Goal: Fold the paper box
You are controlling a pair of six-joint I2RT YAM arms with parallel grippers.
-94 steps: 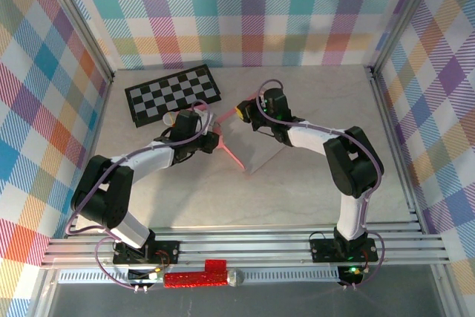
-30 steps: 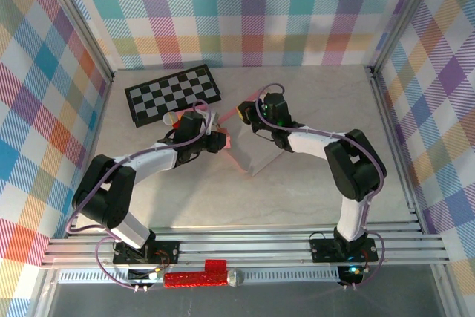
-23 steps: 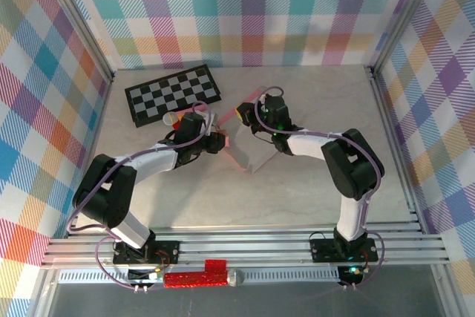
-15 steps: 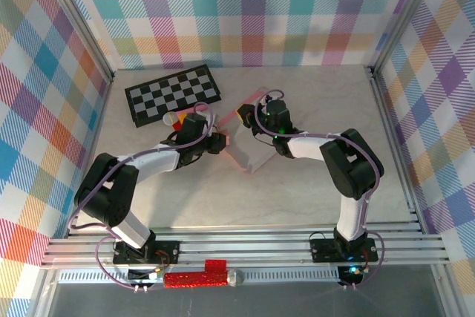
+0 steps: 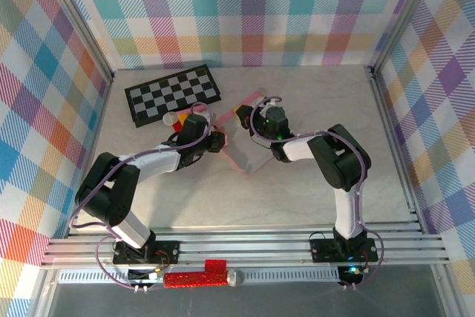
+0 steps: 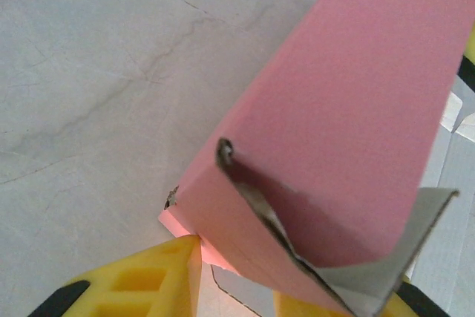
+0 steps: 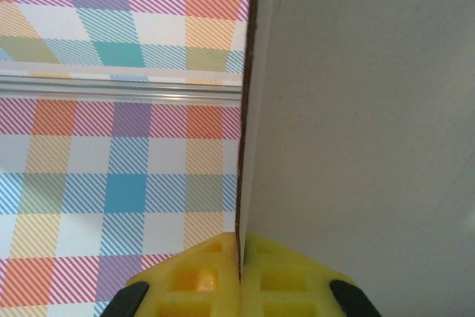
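Left of centre in the top view, our left pincer (image 5: 216, 141) is closing on the paper box (image 5: 245, 155), which stands half-raised off the desk (image 5: 312, 191) at mid-frame. Just right of it, our right pincer (image 5: 245, 116) is pinched together on an upright panel. We judge one crease formed and most folds left.

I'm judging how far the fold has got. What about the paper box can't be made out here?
- Top external: creases of the paper box near the left gripper and right gripper, hidden by both wrists and too small.
- Left wrist: the box's far end, cut off by the top edge.
- Right wrist: the card's outline, cut off by top and right edges.
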